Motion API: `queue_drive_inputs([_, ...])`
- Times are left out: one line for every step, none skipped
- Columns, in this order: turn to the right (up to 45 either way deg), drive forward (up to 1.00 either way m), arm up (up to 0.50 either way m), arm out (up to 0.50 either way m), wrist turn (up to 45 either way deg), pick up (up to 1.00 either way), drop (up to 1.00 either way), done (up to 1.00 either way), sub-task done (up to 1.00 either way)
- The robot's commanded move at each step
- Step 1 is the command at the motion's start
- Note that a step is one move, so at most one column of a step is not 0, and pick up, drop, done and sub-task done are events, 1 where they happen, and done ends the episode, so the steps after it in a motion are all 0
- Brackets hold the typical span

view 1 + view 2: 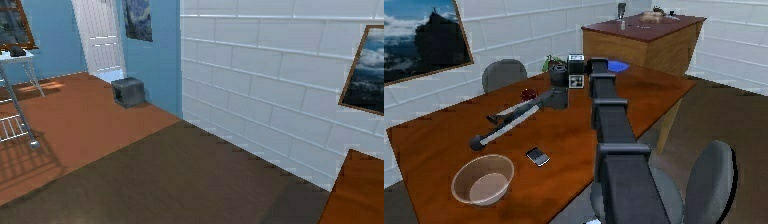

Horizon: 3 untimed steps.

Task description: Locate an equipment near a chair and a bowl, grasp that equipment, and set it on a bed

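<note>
step in hand?
grasp, i'd say — gripper [560, 98] sits at one end of the equipment [514, 116], a long grey bat shape lying on the wooden table [444, 135] between bowl [482, 180] and chair [504, 72]. can't tell whether it holds anything.
next?
a sure hold and a clean lift — then find a bed. white brick wall [250, 80], brown floor [150, 170].

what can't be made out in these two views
Arm side view: whether the gripper holds anything, because the long grey equipment lies on the table right at its far end.
Arm side view: small items on the far desk, too small to name.
Forward view: metal rack, cut off by the left edge.
</note>
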Motion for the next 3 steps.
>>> queue_drive_inputs([0.0,0.00,0.00,0.00,45.0,0.00,0.00,0.00,0.00])
queue_drive_inputs([0.0,0.00,0.00,0.00,9.0,0.00,0.00,0.00,0.00])
queue_drive_inputs([0.0,0.00,-0.30,0.00,0.0,0.00,0.00,0.00,0.00])
